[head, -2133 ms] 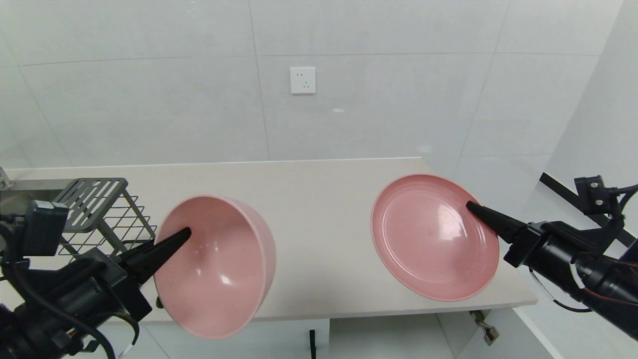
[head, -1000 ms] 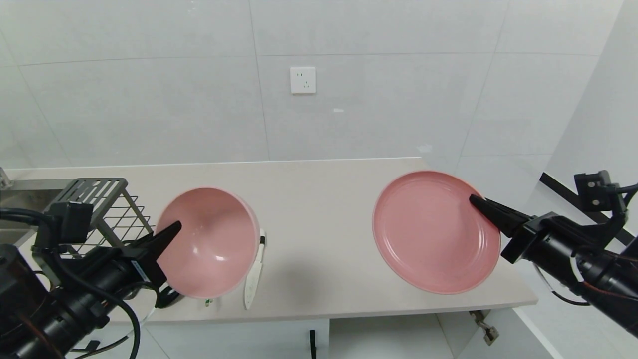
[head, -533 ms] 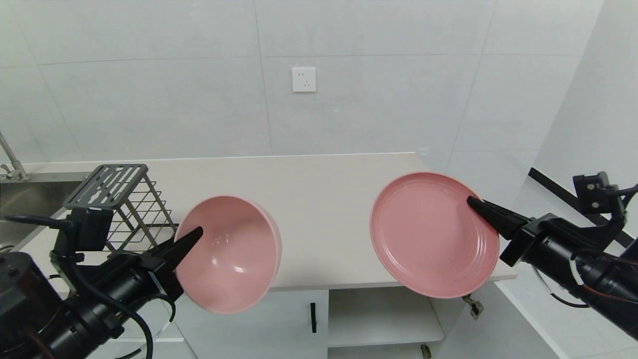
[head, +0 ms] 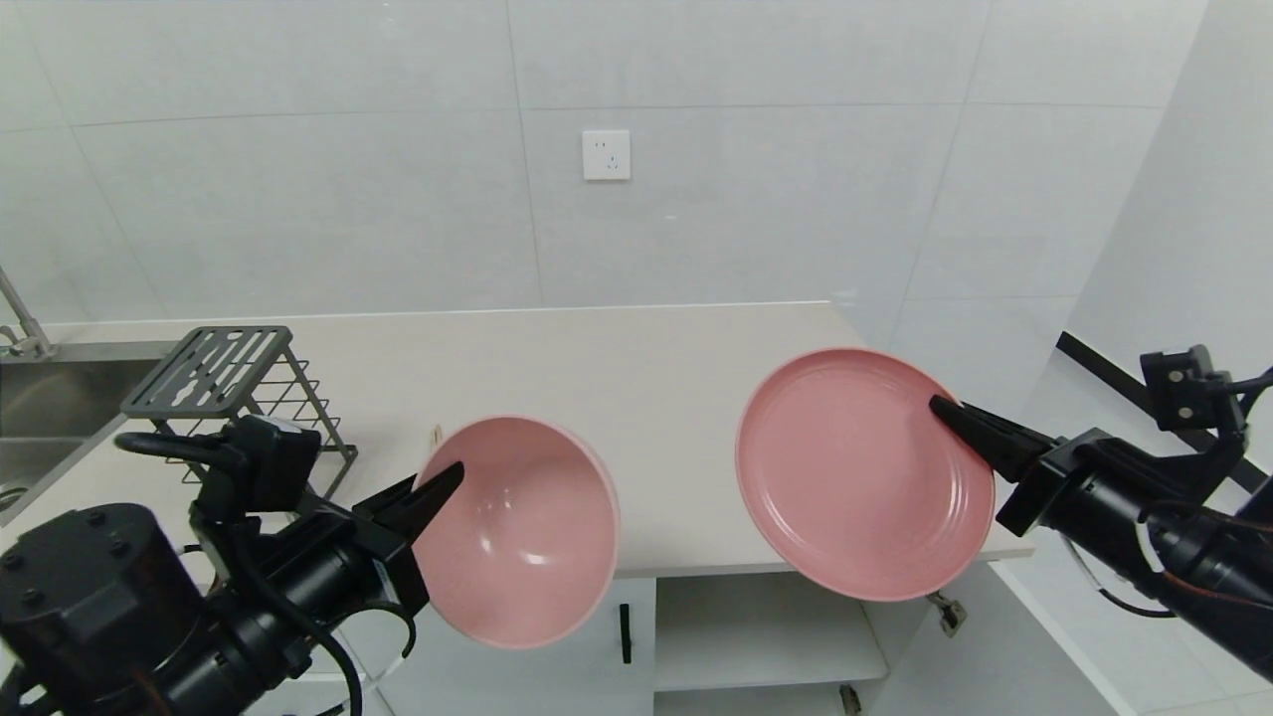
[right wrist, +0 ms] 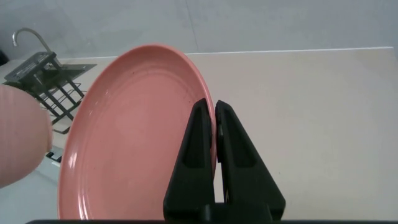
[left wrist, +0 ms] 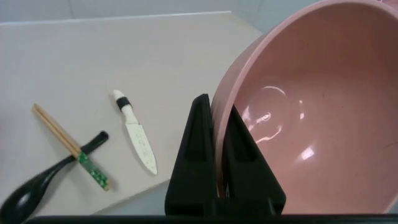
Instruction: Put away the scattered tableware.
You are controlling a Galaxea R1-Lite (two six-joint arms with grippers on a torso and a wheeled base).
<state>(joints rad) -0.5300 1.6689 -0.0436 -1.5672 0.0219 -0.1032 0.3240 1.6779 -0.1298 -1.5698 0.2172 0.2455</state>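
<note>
Left claw (head: 438, 487) (left wrist: 217, 109): clenched on the rim of the glossy pink round bowl (head: 527, 537) (left wrist: 311, 124), one finger inside the rim, one outside.

Glossy pink round bowl: held in the air at the front edge of the pale beige table (head: 617, 368) (left wrist: 124, 56), tipped onto its side, with the opening turned toward the robot and the gripped rim on the robot's left.

Right claw (head: 945, 408) (right wrist: 211, 106): clamped on the rim of the flat pink round plate (head: 855, 477) (right wrist: 137, 137).

Flat pink round plate: raised over the table's right front corner, tilted steeply on edge. Upper face turned toward the robot and its left, gripped rim on the robot's right. Well apart from the bowl.

Pair of light wooden chopsticks (left wrist: 68, 146): flat on the table, side by side, laid across the handle of the black spoon (left wrist: 43, 186).

Black spoon: flat on the table, handle running under the chopsticks.

Small white knife with a black band on its handle (left wrist: 137, 140): flat on the table, long axis roughly parallel to the chopsticks, near them but apart, blade tip close to the table's edge.

Dark grey wire rack (head: 229, 368) (right wrist: 53, 81): upright on the table's left side, beside the steel sink (head: 40, 398).

White wall socket (head: 606, 154): on the tiled wall behind the table.
</note>
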